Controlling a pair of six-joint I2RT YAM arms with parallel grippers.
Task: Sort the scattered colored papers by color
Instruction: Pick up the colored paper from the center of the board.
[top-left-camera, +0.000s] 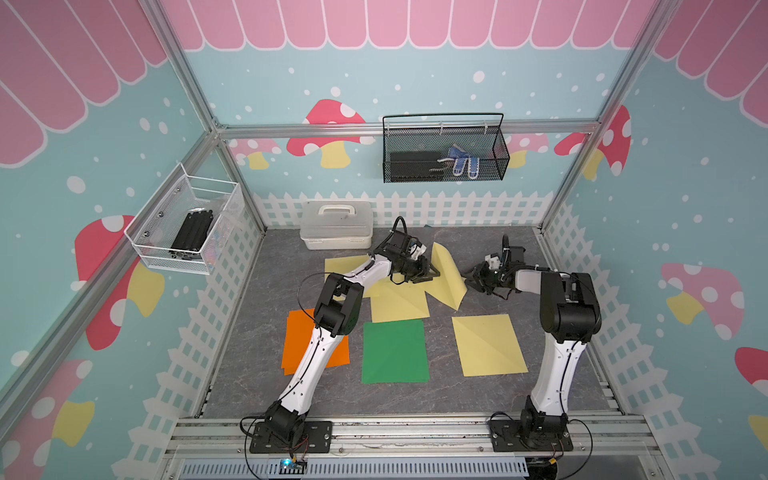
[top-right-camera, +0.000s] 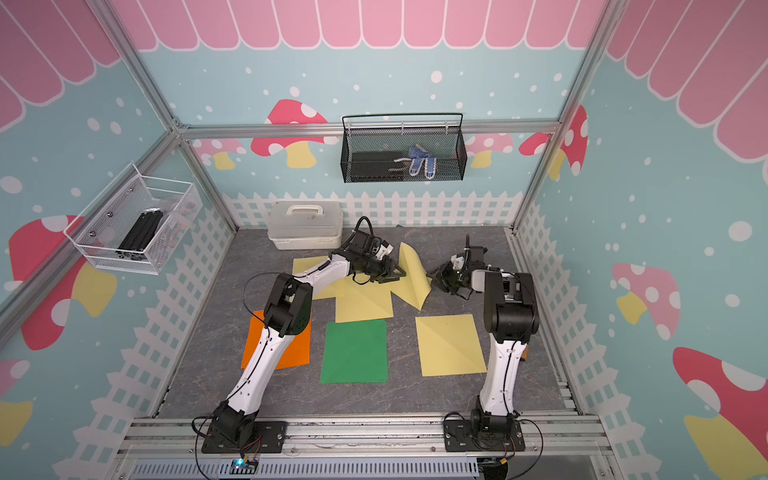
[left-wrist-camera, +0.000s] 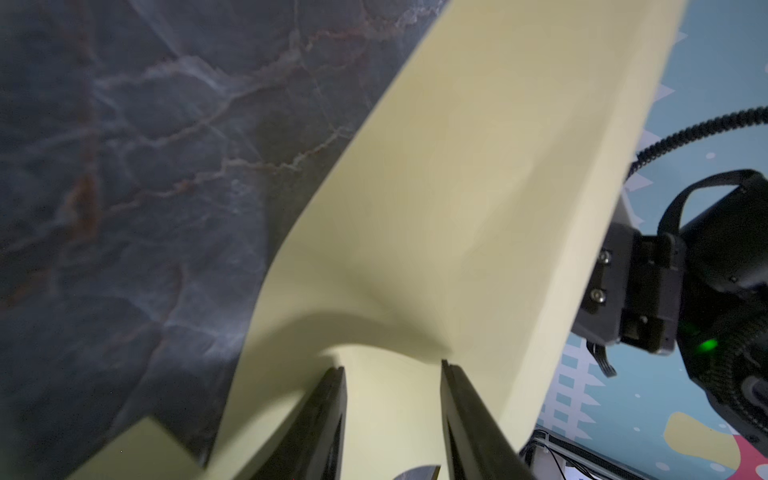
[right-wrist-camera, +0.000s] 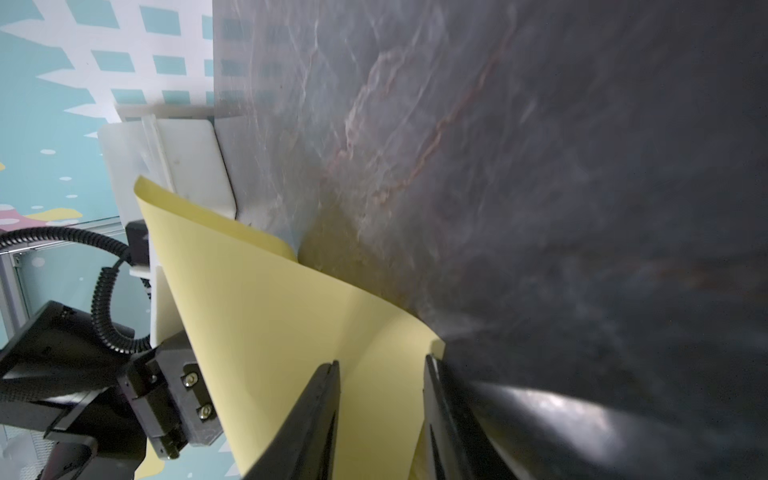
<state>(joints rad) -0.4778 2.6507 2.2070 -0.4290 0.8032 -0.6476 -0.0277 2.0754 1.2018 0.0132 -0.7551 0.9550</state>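
Left gripper (left-wrist-camera: 392, 368) and right gripper (right-wrist-camera: 382, 361) (jaws spread, nothing pinched) flank the upright pale yellow sheet (top-left-camera: 446, 272), both touching it.

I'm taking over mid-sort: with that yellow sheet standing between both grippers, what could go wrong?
The raised yellow sheet is bowed between the left gripper and right gripper, both with jaws apart: it may slip free or crease. The grippers face each other closely and might collide.
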